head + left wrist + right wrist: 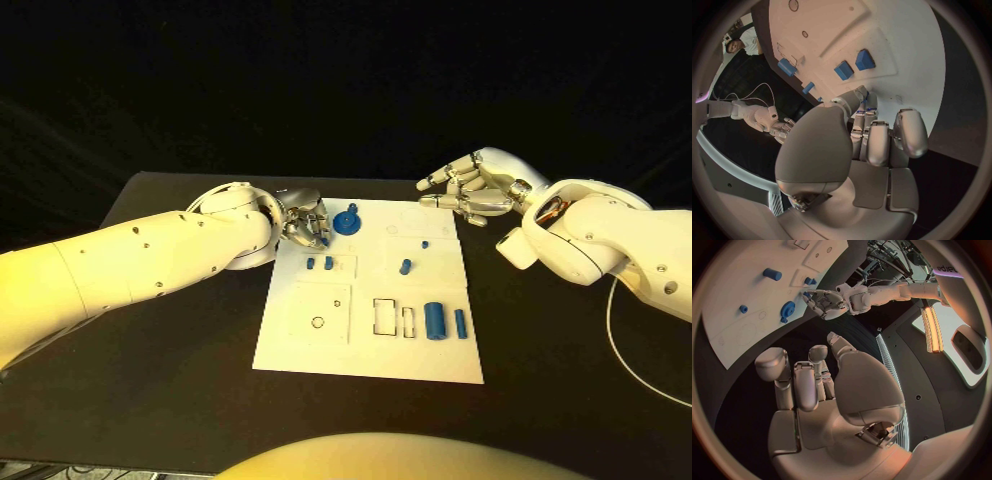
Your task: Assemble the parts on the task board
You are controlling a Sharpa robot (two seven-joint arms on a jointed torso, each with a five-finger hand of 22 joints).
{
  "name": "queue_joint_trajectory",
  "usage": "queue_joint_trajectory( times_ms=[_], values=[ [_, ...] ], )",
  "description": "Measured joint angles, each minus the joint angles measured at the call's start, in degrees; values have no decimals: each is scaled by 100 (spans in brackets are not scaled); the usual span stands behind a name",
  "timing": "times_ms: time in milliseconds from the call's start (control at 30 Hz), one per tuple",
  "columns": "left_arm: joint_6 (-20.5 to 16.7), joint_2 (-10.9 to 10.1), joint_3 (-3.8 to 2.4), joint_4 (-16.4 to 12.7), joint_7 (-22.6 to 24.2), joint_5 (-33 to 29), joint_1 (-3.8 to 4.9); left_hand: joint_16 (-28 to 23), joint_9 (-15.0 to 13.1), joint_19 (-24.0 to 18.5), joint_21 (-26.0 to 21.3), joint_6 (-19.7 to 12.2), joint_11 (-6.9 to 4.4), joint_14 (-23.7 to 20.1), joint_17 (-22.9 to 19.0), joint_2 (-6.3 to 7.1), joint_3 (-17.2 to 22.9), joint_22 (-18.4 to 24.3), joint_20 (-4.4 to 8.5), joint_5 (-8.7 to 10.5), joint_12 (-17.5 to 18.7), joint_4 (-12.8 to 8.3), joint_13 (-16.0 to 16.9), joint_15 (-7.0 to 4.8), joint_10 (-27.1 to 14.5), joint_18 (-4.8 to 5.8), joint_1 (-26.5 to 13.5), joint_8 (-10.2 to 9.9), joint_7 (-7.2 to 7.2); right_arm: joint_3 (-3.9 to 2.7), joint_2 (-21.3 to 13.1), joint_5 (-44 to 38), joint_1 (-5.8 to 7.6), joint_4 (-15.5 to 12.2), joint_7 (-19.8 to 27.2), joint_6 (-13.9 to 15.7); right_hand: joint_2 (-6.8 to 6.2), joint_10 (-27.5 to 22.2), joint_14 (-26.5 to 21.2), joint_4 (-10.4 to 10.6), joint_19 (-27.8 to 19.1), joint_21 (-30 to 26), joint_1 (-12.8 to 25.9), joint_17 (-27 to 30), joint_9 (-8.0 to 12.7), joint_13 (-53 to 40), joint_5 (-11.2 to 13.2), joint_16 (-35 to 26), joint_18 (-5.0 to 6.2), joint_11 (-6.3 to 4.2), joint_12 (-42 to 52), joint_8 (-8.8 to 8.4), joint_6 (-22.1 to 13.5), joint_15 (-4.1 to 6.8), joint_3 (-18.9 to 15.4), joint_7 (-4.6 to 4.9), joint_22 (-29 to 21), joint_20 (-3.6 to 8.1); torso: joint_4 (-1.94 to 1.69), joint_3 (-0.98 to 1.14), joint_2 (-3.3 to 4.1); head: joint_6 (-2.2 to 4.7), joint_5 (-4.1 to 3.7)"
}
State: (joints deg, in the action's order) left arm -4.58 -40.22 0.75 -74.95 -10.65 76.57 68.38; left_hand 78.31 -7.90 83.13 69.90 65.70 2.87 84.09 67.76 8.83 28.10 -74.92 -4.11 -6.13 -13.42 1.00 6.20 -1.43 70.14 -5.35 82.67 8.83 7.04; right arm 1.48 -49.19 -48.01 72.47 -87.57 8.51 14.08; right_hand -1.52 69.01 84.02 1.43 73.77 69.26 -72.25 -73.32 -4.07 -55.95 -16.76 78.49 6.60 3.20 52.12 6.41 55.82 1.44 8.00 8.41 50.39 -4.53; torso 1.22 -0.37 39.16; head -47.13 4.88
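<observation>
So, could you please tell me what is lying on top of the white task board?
Small blue parts lie scattered on the task board. The left hand covers its far-left corner, hiding anything beneath.

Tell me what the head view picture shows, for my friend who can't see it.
A white task board lies on a black table with small blue parts on it. The left hand is at the board's far left corner beside a round blue part. The right hand hovers open at the far right corner.
</observation>
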Motion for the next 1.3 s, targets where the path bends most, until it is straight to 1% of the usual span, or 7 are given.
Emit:
queue_joint_trajectory(
  times_ms=[633, 833, 933, 1067, 1133, 1233, 1300],
  values=[
    [135, 108, -6, 137, -24, 33, 1, 0, 0, 0, 0, -1, 0, 0, -21, 0, -1, 1, 0, 1, -1, 0, 19, 0, 0, 0, 0, -10, 0, 0, -1, 0, 0, -2, 0, -4, 0, 0, 0, 0, 0, 0, 0, 0, 0, 1, 0, 0, 0, 0, 0, 0, 0, 0, 0, 0, 0, 0, 1, 1, 1, -32, -7],
    [176, 131, -10, 171, -23, 38, 4, -25, 0, 0, -56, -24, 0, 0, -32, 0, -1, 1, 0, 1, 73, 0, 18, 0, 0, 0, -1, -37, 6, 0, 0, 0, 0, -3, 1, -5, 0, 1, 0, 0, 0, 0, 0, 0, 0, 1, 0, 0, 0, 0, 0, 0, 0, 0, 0, 0, 0, 0, -2, 1, 0, -35, -8],
    [201, 141, -9, 186, -19, 38, 3, -32, 44, -26, -86, -161, 81, 0, -72, 24, -1, 3, -26, 0, 190, 1, -3, 0, -83, 1, -87, -143, 77, 0, 2, 0, 0, -2, 1, -5, 0, 1, 0, 0, 0, 0, 0, 0, 0, 1, 0, 0, 0, 1, 0, 0, 0, 0, 0, 0, 0, 0, -2, 1, 1, -35, -5],
    [229, 145, 5, 212, -19, 37, -14, -164, 167, -162, -407, -545, 173, -11, -268, 106, 54, 200, -117, 0, 414, -5, -76, 95, -383, 1, -168, -398, 156, 0, 2, 0, 0, 3, 2, -5, 0, 2, 0, 0, 0, 0, 0, 0, 0, 1, 0, 0, 0, 2, 0, 0, 0, 0, 0, 0, 0, 0, -2, 0, 1, -37, -3],
    [232, 145, 7, 226, -17, 33, -16, -243, 202, -231, -569, -627, 224, -4, -392, 135, 54, 306, -146, 0, 467, -5, -99, 126, -456, 2, -196, -462, 197, 0, 3, 0, 0, 6, 2, -5, 0, -7, 0, 2, 0, 0, 0, 0, 0, 1, 0, 0, 0, -7, 0, 0, 0, 0, 0, 0, -3, 0, -2, -1, 0, -38, -3],
    [230, 145, 3, 233, -6, 28, -12, -346, 249, -331, -775, -759, 255, -67, -570, 194, 54, 436, -185, 0, 532, -5, -129, 189, -588, 0, -256, -487, 208, 0, 3, 0, 0, 8, 2, -5, 0, -13, 0, 32, 0, 0, 0, 0, 0, 1, 0, 0, 0, -13, 0, 0, 0, 0, -1, 0, -7, 0, -3, -1, -1, -39, -1],
    [228, 145, 2, 237, 0, 26, -11, -395, 271, -371, -880, -799, 276, -85, -662, 196, 54, 501, -203, 0, 532, -5, -148, 206, -648, 1, -257, -487, 206, 0, 2, 0, 0, 8, 3, -6, 0, -13, 0, 33, 0, 0, 0, 0, 0, 1, 0, 0, 0, -13, 0, 0, 0, 0, -1, 0, -7, 0, -5, -1, -1, -43, 0]
  ],
)
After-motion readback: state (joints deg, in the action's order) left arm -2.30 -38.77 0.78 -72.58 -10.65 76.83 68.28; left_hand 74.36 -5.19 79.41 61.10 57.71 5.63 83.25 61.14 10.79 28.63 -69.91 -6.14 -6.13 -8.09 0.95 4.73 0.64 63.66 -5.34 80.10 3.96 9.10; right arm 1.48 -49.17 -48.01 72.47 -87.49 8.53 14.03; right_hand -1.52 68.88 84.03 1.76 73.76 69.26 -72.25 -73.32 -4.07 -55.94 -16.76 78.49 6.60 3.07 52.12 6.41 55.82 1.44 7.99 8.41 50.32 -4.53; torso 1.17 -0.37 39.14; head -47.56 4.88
